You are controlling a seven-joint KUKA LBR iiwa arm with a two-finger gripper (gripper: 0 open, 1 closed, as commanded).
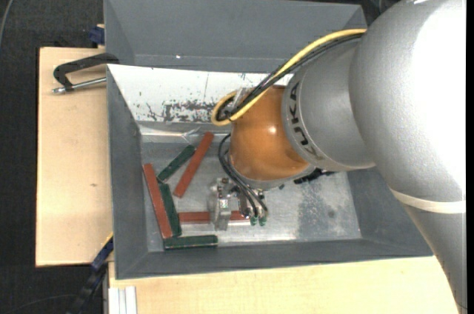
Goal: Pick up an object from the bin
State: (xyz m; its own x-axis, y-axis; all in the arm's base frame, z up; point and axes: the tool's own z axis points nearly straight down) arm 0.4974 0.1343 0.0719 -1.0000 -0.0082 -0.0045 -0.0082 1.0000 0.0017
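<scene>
Nearest the front wall of the bin (244, 24), at about 7 o'clock, a dark green bar (191, 241) was seen lying flat. Just behind it a red bar (194, 217) was laid sideways, its middle tucked under the gripper (237, 212), which was set low at roughly 6 o'clock. Open or closed couldn't be told, too much was hidden by the wrist. Risk, as judged: the red bar gets clipped off-centre and pivoted out, or the green one gets nudged. Farther back, 9 to 10 o'clock, more red and green bars (194, 164) were strewn, so a snag could be expected if anything got dragged.
</scene>
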